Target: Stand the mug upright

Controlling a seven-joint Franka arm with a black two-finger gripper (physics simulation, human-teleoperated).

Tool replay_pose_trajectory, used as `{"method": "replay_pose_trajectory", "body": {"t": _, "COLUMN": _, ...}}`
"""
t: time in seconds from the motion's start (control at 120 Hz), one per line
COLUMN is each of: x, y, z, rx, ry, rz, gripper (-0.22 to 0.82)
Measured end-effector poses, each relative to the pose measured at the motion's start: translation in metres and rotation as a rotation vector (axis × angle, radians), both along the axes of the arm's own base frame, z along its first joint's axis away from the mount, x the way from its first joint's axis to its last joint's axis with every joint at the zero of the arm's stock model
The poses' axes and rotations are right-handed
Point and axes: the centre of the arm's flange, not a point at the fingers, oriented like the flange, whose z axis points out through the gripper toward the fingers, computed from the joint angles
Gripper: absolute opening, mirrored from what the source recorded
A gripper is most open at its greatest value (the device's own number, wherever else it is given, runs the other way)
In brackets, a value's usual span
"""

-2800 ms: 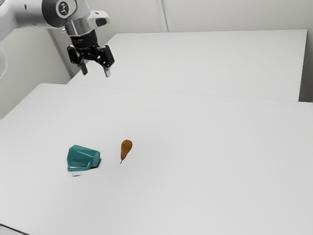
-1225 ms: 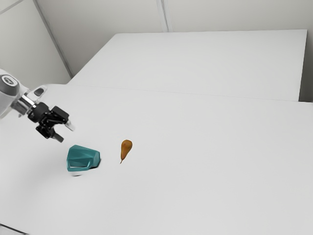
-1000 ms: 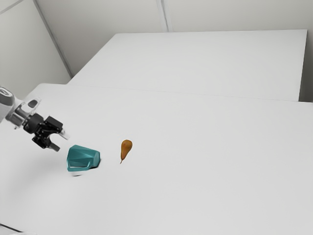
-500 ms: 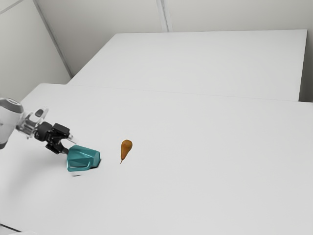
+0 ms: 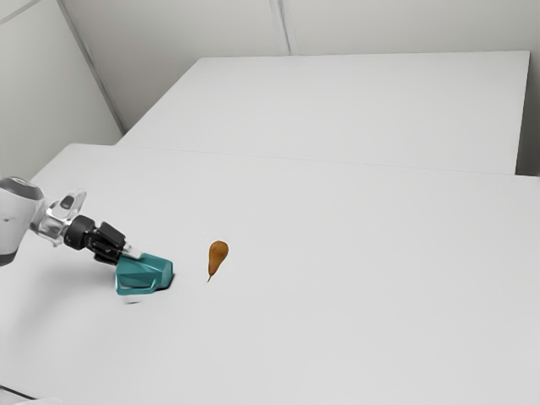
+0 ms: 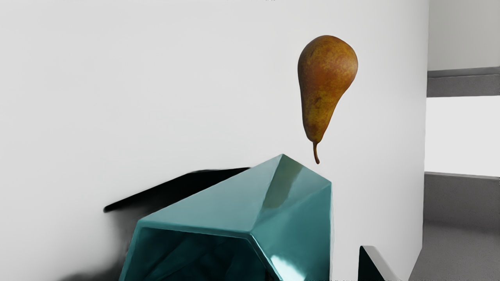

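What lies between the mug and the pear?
Bare white table, with nothing standing between the mug and the pear, as the exterior view shows.

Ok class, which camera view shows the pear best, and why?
The wrist view: it shows the pear close up, with its mottled skin and curved stem. The exterior view shows it from farther off, as a small brown shape on the table, beside the mug.

The mug (image 5: 147, 272) lies on its side (gripper (image 5: 125, 256) at it), near the pear (image 5: 218, 253).
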Motion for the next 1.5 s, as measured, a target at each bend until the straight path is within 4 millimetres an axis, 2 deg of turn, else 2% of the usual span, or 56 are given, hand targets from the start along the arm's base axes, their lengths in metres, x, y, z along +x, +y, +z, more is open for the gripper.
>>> {"method": "replay_pose_trajectory", "body": {"t": 0.117, "x": 0.000, "y": -0.001, "z": 0.003, "rx": -0.006, "ry": -0.032, "rz": -0.022, "gripper": -0.06}}
{"method": "replay_pose_trajectory", "body": {"t": 0.308, "x": 0.001, "y": -0.004, "z": 0.008, "rx": -0.006, "ry": -0.073, "rz": -0.052, "gripper": -0.14}}
{"method": "replay_pose_trajectory", "body": {"t": 0.45, "x": 0.009, "y": -0.016, "z": 0.040, "rx": 0.051, "ry": -0.141, "rz": -0.099, "gripper": -0.16}}
{"method": "replay_pose_trajectory", "body": {"t": 0.525, "x": 0.018, "y": -0.034, "z": 0.065, "rx": 0.127, "ry": -0.176, "rz": -0.160, "gripper": -0.16}}
{"method": "replay_pose_trajectory", "body": {"t": 0.658, "x": 0.034, "y": -0.081, "z": 0.106, "rx": 0.329, "ry": -0.214, "rz": -0.297, "gripper": -0.17}}
{"method": "replay_pose_trajectory", "body": {"t": 0.8, "x": 0.044, "y": -0.128, "z": 0.129, "rx": 0.550, "ry": -0.199, "rz": -0.421, "gripper": -0.17}}
{"method": "replay_pose_trajectory", "body": {"t": 0.958, "x": 0.054, "y": -0.182, "z": 0.130, "rx": 0.749, "ry": -0.163, "rz": -0.513, "gripper": -0.17}}
{"method": "replay_pose_trajectory", "body": {"t": 1.033, "x": 0.052, "y": -0.199, "z": 0.129, "rx": 0.815, "ry": -0.149, "rz": -0.513, "gripper": -0.17}}
{"method": "replay_pose_trajectory", "body": {"t": 1.2, "x": 0.036, "y": -0.191, "z": 0.122, "rx": 0.921, "ry": -0.090, "rz": -0.410, "gripper": -0.17}}
{"method": "replay_pose_trajectory", "body": {"t": 1.5, "x": 0.029, "y": -0.207, "z": 0.104, "rx": 0.972, "ry": -0.049, "rz": -0.296, "gripper": -0.18}}
